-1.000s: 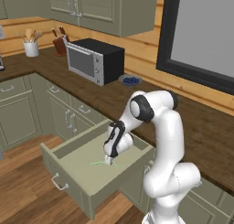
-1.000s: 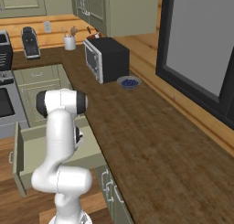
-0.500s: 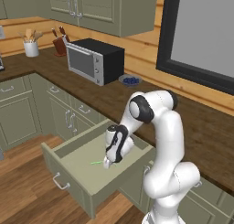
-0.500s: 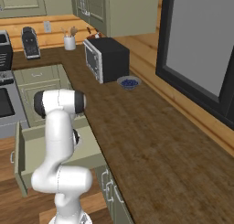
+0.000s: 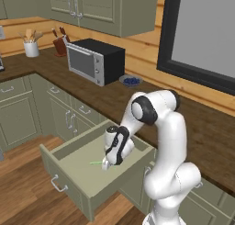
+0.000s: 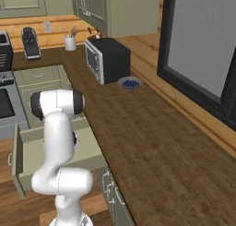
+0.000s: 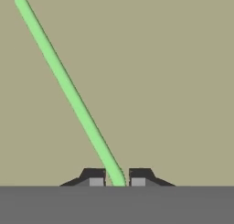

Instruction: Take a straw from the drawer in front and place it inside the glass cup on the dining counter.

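Down inside the open drawer (image 5: 69, 166), the gripper (image 7: 117, 178) has its jaws pinched narrow around one end of the straw (image 7: 68, 88), a thin light green stick. From the fingertips (image 7: 95, 178) it runs away across the drawer's bare floor, lying flat.

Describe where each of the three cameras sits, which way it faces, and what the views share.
Left base view: behind the arm to its left, looking down at the open sage-green drawer; the white arm reaches in, the two-finger gripper at the thin light green straw.
Right base view: behind the arm to its right, facing along the dark wood worktop; the white arm stands in front of the drawer.
Hand view: on the hand, facing the drawer floor; the fingertips are shut on the straw.
Shared: both base views show the black microwave and the drawer.
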You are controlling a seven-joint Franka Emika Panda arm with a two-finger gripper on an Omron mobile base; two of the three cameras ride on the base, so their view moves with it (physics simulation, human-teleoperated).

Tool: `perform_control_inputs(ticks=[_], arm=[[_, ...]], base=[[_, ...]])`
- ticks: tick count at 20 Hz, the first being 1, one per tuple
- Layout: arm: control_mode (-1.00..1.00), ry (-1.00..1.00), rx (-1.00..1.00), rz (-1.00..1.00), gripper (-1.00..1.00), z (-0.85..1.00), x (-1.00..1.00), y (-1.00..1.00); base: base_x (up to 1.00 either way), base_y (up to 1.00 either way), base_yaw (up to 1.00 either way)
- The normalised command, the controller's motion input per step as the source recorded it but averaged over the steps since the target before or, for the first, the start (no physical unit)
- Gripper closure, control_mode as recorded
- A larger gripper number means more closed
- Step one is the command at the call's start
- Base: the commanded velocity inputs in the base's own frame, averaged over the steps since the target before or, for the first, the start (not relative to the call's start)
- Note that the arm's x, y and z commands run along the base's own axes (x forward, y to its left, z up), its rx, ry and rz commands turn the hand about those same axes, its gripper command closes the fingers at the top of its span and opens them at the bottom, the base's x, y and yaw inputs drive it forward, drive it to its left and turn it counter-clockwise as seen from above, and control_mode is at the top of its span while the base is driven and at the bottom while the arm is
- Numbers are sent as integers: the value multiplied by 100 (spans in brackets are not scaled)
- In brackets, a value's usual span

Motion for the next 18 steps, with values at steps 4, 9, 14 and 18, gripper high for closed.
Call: perform_control_inputs(ticks=[4, 9, 14, 18], arm=[[-100, -9, 2, 0, 100, 100, -3, 4], [-100, -3, 4, 2, 100, 100, 0, 6], [-100, 2, 2, 4, 100, 100, 2, 6], [-100, 11, 0, 5, 100, 100, 2, 0]], base=[[0, 0, 0], [0, 0, 0], [0, 0, 0], [0, 0, 0]])
